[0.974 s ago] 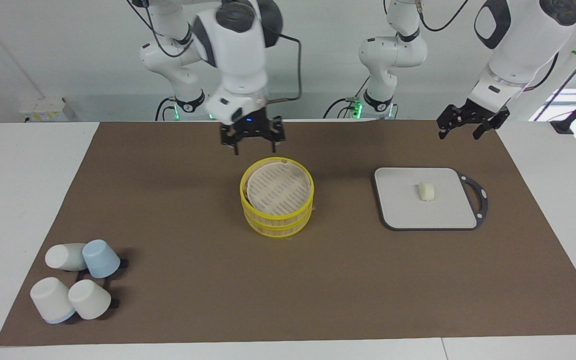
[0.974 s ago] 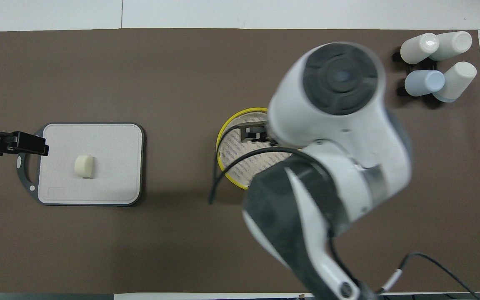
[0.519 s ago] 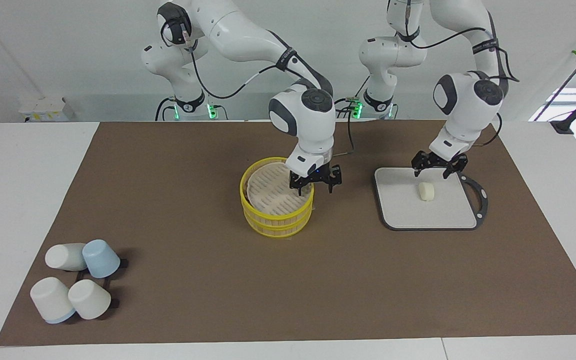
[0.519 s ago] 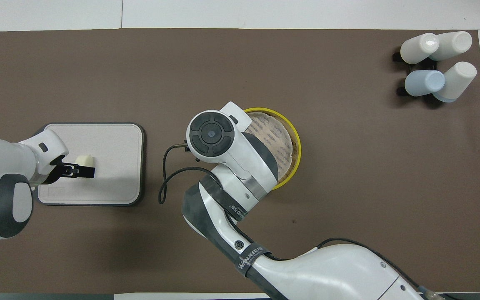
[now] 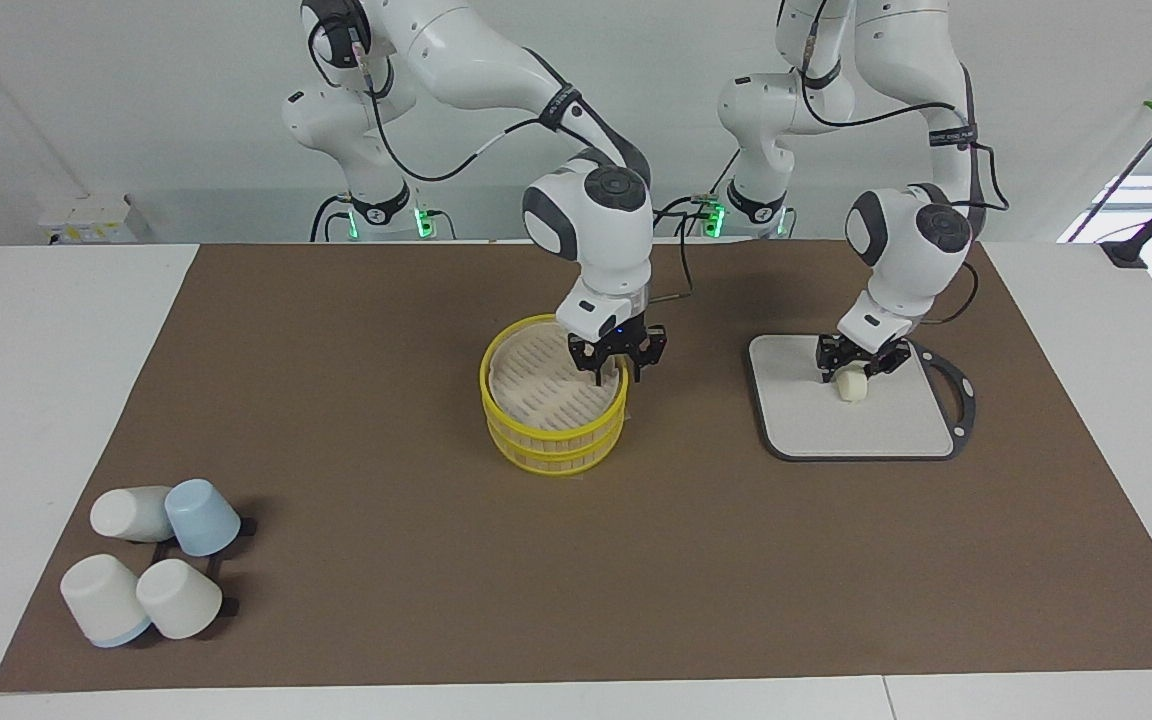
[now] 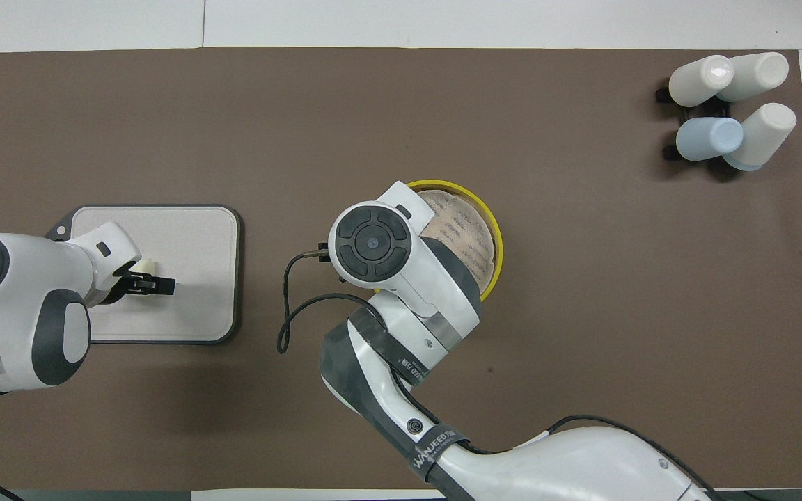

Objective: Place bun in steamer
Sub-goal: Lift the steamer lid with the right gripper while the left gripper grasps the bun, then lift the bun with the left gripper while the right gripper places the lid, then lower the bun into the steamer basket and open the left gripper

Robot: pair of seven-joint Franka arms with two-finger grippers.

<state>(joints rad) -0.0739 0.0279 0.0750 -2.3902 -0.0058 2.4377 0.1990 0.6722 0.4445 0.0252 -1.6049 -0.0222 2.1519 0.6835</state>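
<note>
In the overhead view, the right gripper and much of the steamer point(image 6: 493, 240) are covered by the right arm. Most of the bun point(image 6: 146, 265) is hidden under the left arm's wrist. Whether either gripper's fingers are touching anything cannot be told.

The bun point(image 5: 851, 386), a small cream-white rounded lump, is seen lying on a grey board point(image 5: 816, 420); the steamer point(image 5: 553, 408), round, two-tiered, yellow-rimmed, is set upright mid-desk, its cream slotted liner lying inside.
</note>
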